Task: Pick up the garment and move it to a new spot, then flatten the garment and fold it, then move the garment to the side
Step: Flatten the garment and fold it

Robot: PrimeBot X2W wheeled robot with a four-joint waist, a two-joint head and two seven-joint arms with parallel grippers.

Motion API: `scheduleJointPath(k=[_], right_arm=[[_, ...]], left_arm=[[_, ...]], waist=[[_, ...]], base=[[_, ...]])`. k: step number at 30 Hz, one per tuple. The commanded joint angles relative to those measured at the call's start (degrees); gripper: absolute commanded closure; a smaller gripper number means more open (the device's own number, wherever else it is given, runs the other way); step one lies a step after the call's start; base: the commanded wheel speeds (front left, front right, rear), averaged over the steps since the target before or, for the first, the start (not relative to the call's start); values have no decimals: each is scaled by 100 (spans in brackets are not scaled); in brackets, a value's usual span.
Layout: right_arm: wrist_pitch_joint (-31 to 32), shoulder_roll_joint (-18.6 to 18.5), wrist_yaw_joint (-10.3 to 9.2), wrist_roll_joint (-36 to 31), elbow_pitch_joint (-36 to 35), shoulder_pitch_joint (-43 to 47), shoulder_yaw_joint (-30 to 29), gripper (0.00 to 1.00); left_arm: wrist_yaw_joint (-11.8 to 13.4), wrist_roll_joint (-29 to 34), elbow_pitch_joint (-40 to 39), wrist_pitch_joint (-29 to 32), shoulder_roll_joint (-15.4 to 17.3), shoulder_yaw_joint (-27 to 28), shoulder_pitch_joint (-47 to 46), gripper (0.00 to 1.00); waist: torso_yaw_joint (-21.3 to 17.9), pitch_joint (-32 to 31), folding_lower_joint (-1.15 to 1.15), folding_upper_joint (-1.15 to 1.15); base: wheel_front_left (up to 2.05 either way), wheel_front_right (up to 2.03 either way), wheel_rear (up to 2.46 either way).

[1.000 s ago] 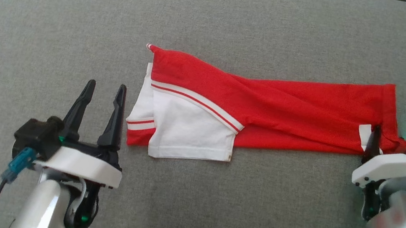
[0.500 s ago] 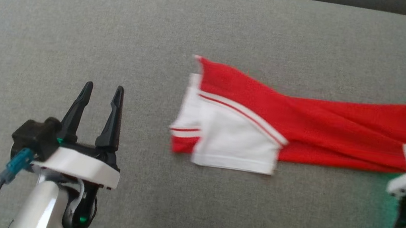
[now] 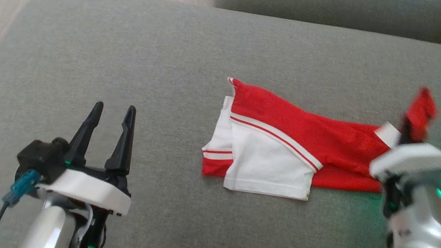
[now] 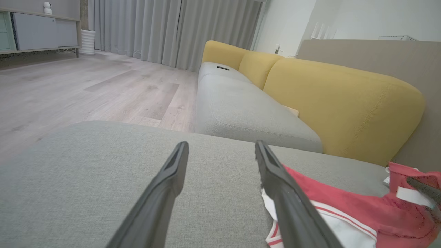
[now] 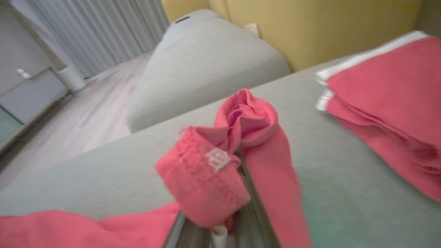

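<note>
On grey cushion (image 3: 127, 48), right hand (image 3: 410, 126) pinches garment (image 3: 287, 143) end

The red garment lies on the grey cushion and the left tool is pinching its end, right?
Not quite. The red garment does lie on the grey cushion, but the right tool is pinching its end, not the left tool; the right wrist view shows the cloth bunched in its grip.
</note>
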Motion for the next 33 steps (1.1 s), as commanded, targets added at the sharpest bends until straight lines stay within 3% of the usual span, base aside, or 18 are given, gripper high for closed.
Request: scheduleJointPath(k=[1,4,8,14,28,30,33], right_arm=[[-73,20,-5,376,-21,-459,525,100],[-13,21,-5,1937,59,-625,2081,100],[324,22,-5,3798,-1079,-59,4070,100],[343,22,-5,4929,-1720,450,5687,100],[-45,22,-5,5696,-933,266,6924,100],[-66,22,-5,5769,-912,271,7114,0],[-45,22,-5,5963,-1052,343,7463,0]], left_arm=[[-10,-33,-170,-45,20,163,-135,0],[-24,-44,-146,-45,20,124,-118,0],[-28,-48,-141,-45,20,102,-91,0],[6,-60,-145,-45,20,37,-66,0],[34,-133,-173,-45,20,-20,-42,0],[41,-137,-173,-45,20,-25,-44,0],[40,-133,-164,-45,20,-16,-51,0]], waist=[[81,-76,0,0],[225,-138,0,0],[370,-142,0,0],[708,-105,0,0],[956,3,0,0],[948,13,0,0],[911,13,0,0]], base=[[0,0,0],[0,0,0],[0,0,0],[0,0,0],[0,0,0],[0,0,0],[0,0,0]])
